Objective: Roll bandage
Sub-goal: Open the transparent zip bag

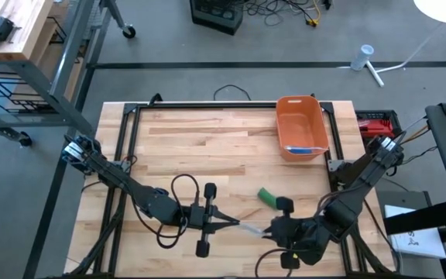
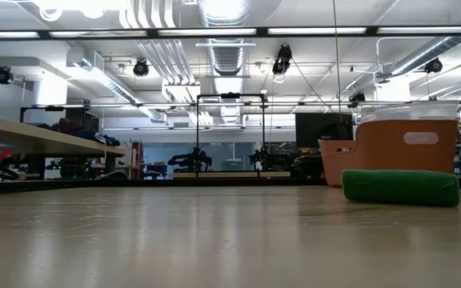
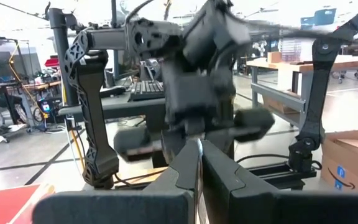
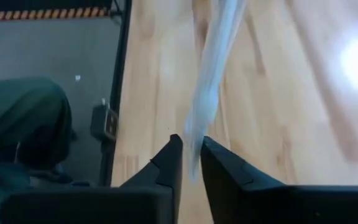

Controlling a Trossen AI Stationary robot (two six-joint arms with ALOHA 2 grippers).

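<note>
My left tool (image 1: pixel 235 225) and right tool (image 1: pixel 268 231) face tip to tip at the desk's (image 1: pixel 200 139) near edge, both clamped on a pale bandage strip (image 1: pixel 252 228) stretched between them. To roll well, I judge tension must hold while one end turns. The high view and my right wrist view show the strip (image 4: pixel 211 74) pinched; only the low view shows the green roll (image 2: pixel 400 187) beside the orange bin (image 2: pixel 406 152)
</note>
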